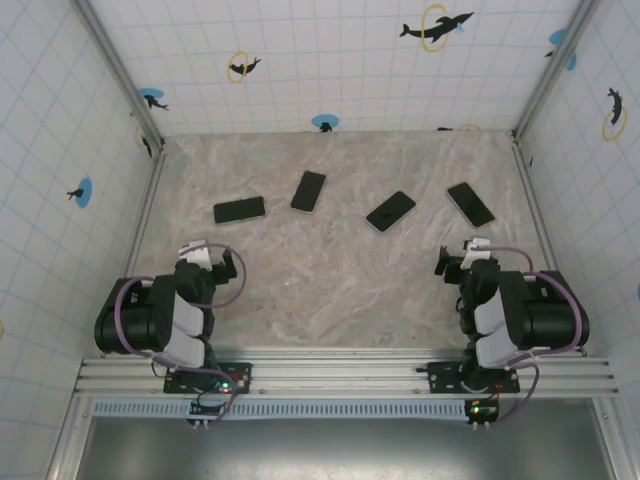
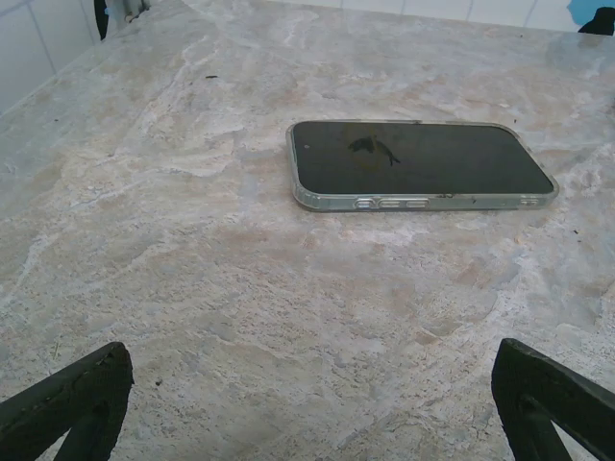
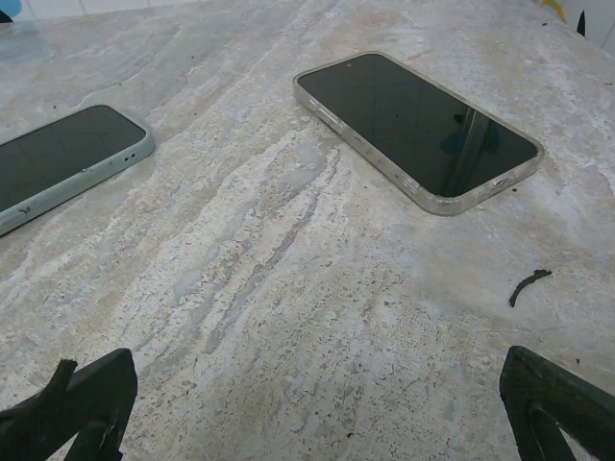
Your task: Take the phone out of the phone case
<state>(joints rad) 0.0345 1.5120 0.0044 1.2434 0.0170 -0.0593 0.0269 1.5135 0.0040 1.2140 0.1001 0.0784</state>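
While reading across the desk (image 1: 330, 300) from its left side, first the left tool (image 1: 228, 264) near the front edge: spread fully wide, gripping nothing, dark fingertips (image 2: 82, 396) low over bare marbled stone. Just ahead of it, the leftmost phone (image 1: 239, 210), flat and screen up, lying crosswise in a clear case (image 2: 327, 202), side buttons toward the wrist camera. Further right and slightly farther back, a second phone (image 1: 308, 191), a little tilted. Right of centre, a third phone (image 1: 390, 211) in a pale greenish case (image 3: 106, 167), lying diagonally. Then a fourth phone (image 1: 470, 204) in a second clear case (image 3: 380, 161), also screen up, apart from the third. Last, the right tool (image 1: 455, 262), short of that fourth phone: likewise gaping wide and empty.
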